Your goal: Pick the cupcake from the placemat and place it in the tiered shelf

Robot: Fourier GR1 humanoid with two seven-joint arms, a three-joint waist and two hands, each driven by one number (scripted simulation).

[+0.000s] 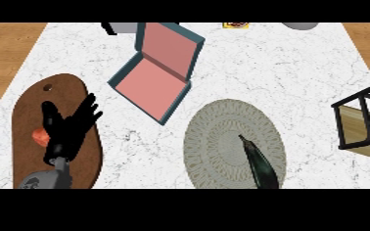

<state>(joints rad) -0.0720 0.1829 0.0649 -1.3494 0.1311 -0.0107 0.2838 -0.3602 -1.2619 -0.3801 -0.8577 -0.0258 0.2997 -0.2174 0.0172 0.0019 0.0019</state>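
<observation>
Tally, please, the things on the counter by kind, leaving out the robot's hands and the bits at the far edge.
Wooden board: 1
Round placemat: 1
Pink open box: 1
Black-framed shelf: 1
Small orange item: 1
Long dark green item: 1
Total: 6

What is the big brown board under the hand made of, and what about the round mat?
The brown oblong board looks like dark wood with a smooth matte finish: faint grain and a hanging hole near its top. The round beige placemat seems woven, perhaps straw or fabric, judging by its ringed, lacy pattern. The white counter looks like polished marble, with thin grey veins.
</observation>
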